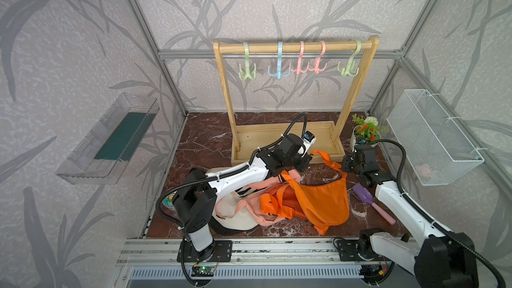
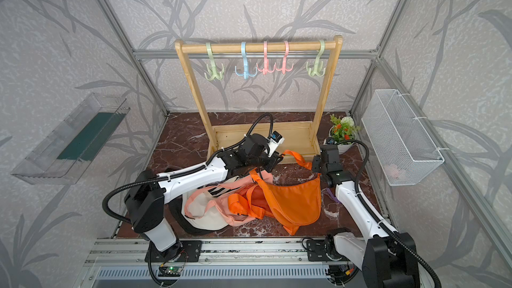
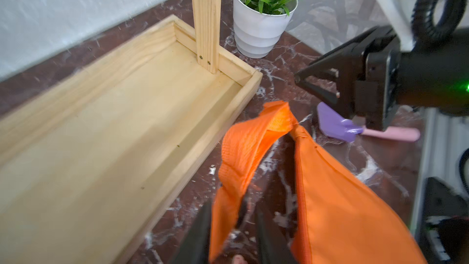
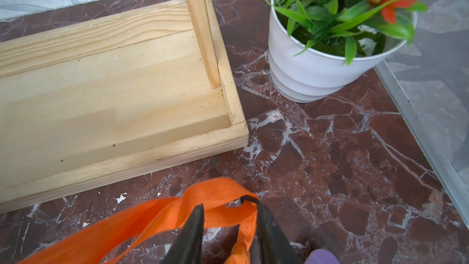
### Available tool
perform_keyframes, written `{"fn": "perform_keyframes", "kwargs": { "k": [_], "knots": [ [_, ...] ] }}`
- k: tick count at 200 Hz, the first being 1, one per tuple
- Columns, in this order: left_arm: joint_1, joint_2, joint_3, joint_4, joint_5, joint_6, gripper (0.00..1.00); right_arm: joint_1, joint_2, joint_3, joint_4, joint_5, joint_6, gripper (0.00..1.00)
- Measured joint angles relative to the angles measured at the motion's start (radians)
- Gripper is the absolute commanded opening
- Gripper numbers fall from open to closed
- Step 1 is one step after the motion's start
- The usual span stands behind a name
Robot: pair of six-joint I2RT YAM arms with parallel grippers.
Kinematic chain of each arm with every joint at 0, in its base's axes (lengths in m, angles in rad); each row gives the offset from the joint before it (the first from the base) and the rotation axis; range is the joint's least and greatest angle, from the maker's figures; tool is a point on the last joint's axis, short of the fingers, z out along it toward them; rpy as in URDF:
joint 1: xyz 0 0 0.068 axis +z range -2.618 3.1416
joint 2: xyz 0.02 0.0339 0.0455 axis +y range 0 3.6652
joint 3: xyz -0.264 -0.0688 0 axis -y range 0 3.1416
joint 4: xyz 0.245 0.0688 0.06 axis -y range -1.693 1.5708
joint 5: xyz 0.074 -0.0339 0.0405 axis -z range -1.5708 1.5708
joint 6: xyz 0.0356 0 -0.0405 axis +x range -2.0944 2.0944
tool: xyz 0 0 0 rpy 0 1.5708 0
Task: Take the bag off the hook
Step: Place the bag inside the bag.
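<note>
The wooden rack (image 1: 293,46) fills the upper middle of both top views, and all five of its hooks (image 1: 279,63) hang bare. The orange bag (image 1: 324,200) is off them. It lies low and centre on the counter (image 1: 207,139), on top of a pink and cream bag (image 1: 235,209). Its strap (image 1: 328,160) loops up toward the rack's base tray (image 1: 266,134).

That strap is the main risk. In the left wrist view the left gripper (image 3: 232,206) has its jaws partly open with the webbing running between them, slack rather than pinched. The lower edge there is blurred, so a light catch cannot be ruled out. In the right wrist view the right gripper (image 4: 229,205) is also partly open, with the strap's loop draped between its jaws and brushing one fingertip. If either arm pulls away carelessly, the webbing would likely snag on a finger. The bag would then be dragged across the counter, pulling the pile under it along.

The plant pot (image 4: 304,72) stands near the right gripper, toward the upper right, and a wide swing could tip it. The purple scoop (image 1: 363,193) lies just right of the bag and could be swept aside.

No writing or brand can be read. The cream bag shows only black and white stripes.
</note>
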Motion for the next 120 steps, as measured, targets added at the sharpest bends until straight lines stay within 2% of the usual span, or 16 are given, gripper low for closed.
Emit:
{"fn": "perform_keyframes", "kwargs": {
  "k": [26,79,120],
  "knots": [
    [0.0,-0.024,-0.028,-0.01,0.029,-0.008,0.57,0.0,-0.02,0.0,-0.009,0.0,0.002,0.38],
    [0.0,-0.13,-0.108,-0.009,0.035,-0.006,0.59,0.0,-0.063,0.0,-0.026,0.005,0.002,0.38],
    [0.002,-0.248,-0.169,0.011,-0.043,0.015,0.59,0.0,-0.087,0.0,-0.043,0.002,0.003,0.38]
  ]
}}
